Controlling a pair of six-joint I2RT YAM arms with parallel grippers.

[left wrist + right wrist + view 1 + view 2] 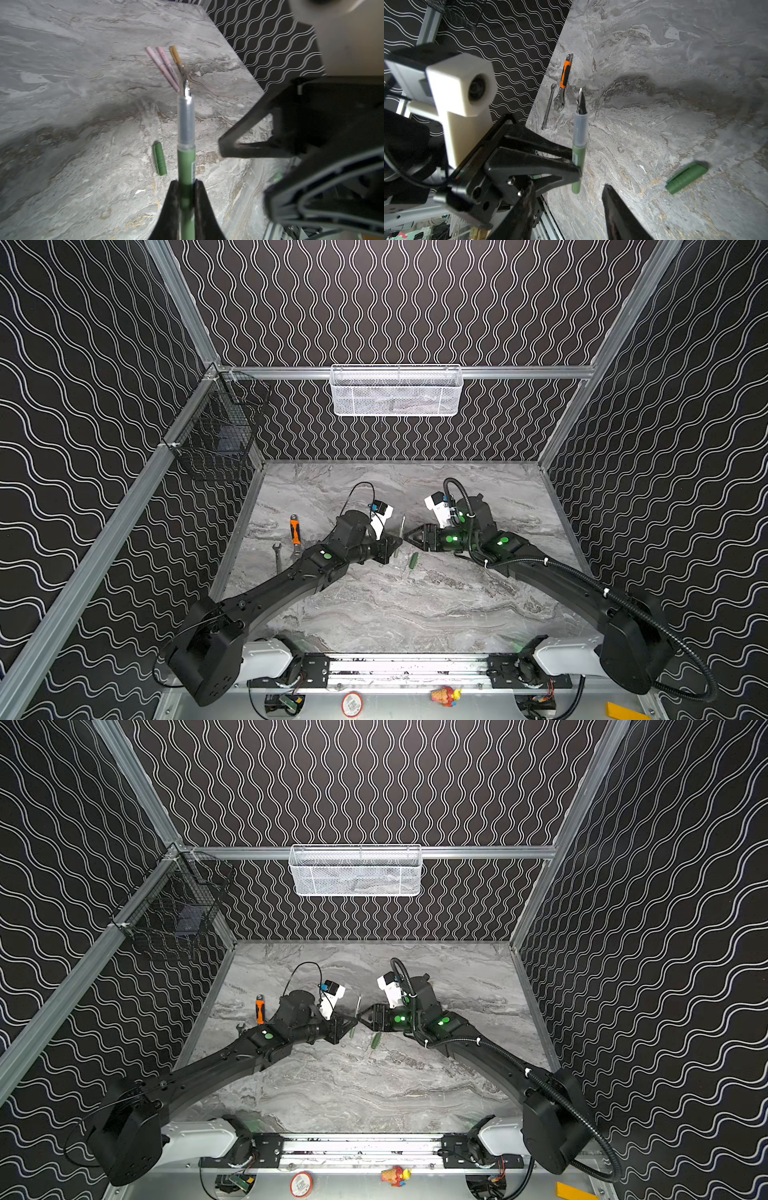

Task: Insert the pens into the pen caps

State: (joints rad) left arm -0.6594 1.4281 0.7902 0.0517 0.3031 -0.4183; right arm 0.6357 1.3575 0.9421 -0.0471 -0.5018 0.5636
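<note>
So here's where I'm at: my left tool [186, 182] is clamped tight on the lower barrel of the slim dark green plastic pen [186, 164]. The pen sticks out past the jaws, with its clear grey grip section and dark pointed nib bare in the air above the grey marbled table [62, 124]. My right tool [407, 537] is just beside the pen with its jaws about halfway apart and nothing in them. The matching short dark green ribbed cap [686, 178] is lying flat on the table a little way off, on its own. Further back, two pale pink stick pens [163, 69] and a tan one [176, 57] lie side by side, touching or nearly so; I can't tell from here whether they're capped. Handling-wise I reckon the pen is light, stiff and a bit slick, so a grip low on the barrel like this should keep it from pivoting, and the nib is the one part I wouldn't want to bump. The cap looks like it could roll or skate if nudged. I'd pinch it across the middle or towards its closed end so the mouth stays free, then line it up dead straight with the nib.
</note>
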